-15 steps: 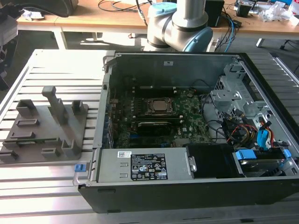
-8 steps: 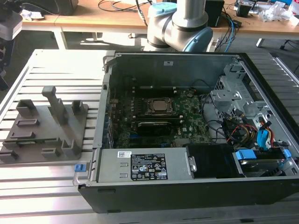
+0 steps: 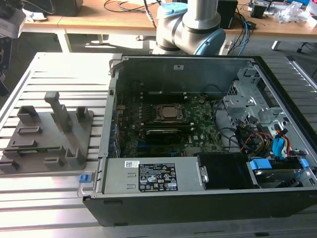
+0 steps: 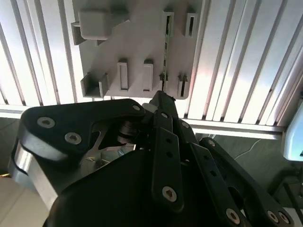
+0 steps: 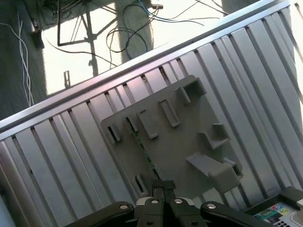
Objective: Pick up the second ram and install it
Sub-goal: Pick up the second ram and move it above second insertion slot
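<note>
The second ram (image 4: pixel 165 54) is hard to make out. It shows edge-on as a hairline of green, standing in a slot pair of the grey holder plate (image 4: pixel 137 42), with one end running in under the gripper (image 4: pixel 162 99), so that end is hidden. In the first wrist view the same thin green line (image 5: pixel 143 151) crosses the holder plate (image 5: pixel 189 137) and ends behind the gripper (image 5: pixel 163 185). The tips do not touch the stick.

In the exterior view the holder plate (image 3: pixel 49 134) lies on the slatted worktop (image 3: pixel 59 74) at the exterior view's left, just beside the open computer case (image 3: pixel 173 62), but the stick cannot be picked out on it. Inside the case lies the motherboard (image 3: pixel 198 131). The robot arm (image 3: pixel 198 25) is cut off at the frame's upper edge.

In the first wrist view the fingers (image 5: pixel 157 189) are drawn together with no gap between their tips, and nothing shows pinched between them
</note>
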Robot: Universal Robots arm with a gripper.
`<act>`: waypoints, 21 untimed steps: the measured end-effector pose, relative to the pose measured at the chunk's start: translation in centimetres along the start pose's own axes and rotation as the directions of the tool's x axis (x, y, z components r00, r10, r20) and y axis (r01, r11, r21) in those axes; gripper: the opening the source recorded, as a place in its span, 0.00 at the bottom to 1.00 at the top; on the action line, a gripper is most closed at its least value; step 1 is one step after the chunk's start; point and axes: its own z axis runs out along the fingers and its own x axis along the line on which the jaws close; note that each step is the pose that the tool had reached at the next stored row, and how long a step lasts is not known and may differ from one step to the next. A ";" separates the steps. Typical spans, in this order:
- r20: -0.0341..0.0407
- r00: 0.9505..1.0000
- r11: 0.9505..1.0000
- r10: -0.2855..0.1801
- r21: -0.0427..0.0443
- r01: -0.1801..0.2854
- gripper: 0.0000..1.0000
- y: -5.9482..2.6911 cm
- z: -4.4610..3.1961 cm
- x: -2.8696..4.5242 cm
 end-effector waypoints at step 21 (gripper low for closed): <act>-0.014 0.910 0.910 -0.414 -0.013 0.414 0.11 0.00 0.00 0.00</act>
